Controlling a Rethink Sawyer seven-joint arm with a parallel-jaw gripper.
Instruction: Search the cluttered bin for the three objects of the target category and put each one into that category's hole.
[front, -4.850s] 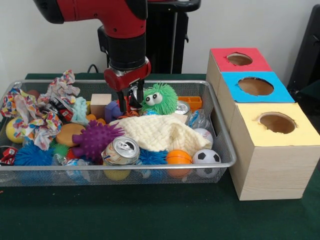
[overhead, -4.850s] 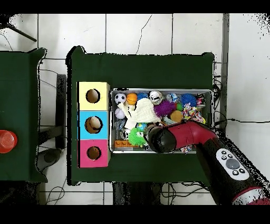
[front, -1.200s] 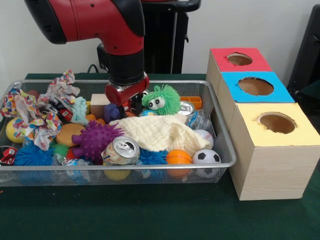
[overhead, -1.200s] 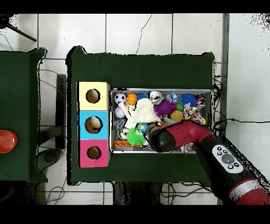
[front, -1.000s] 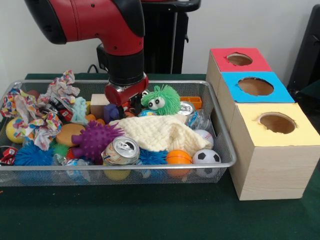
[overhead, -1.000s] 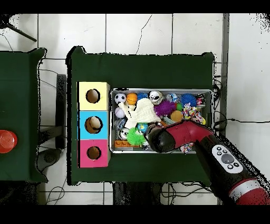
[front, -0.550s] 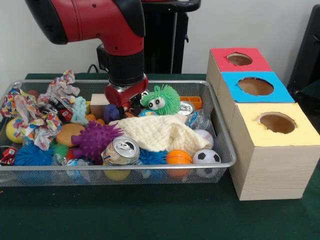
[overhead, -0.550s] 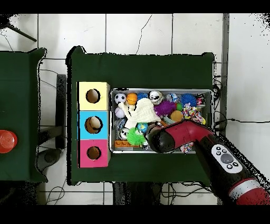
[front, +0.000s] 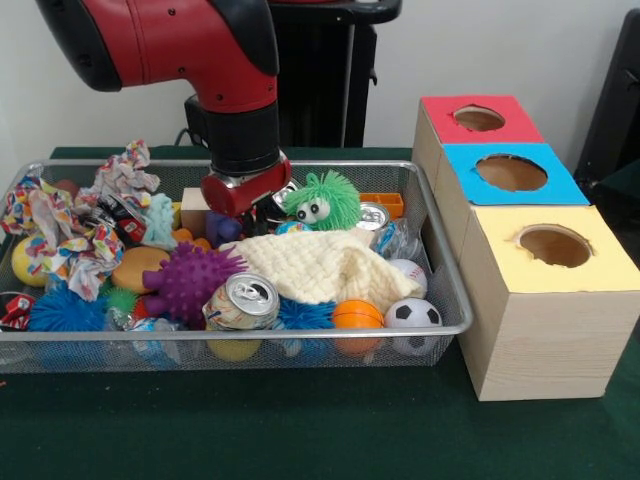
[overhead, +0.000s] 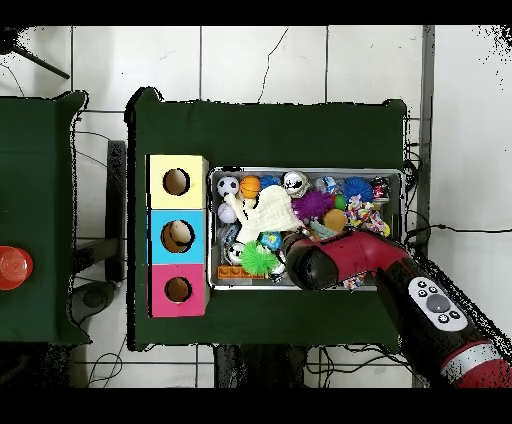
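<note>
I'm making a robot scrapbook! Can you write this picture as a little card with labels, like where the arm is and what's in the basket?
arm: red and black, reaching down into the bin
end effector: low among the toys, beside the green fuzzy toy; fingers hidden
near front of bin: soda can, purple spiky ball, soccer ball
middle: cream cloth
boxes: red hole, blue, yellow

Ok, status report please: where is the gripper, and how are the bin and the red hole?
Gripper low in the bin, fingers hidden. Red hole clear. Green fuzzy toy and cream cloth close beside.
</note>
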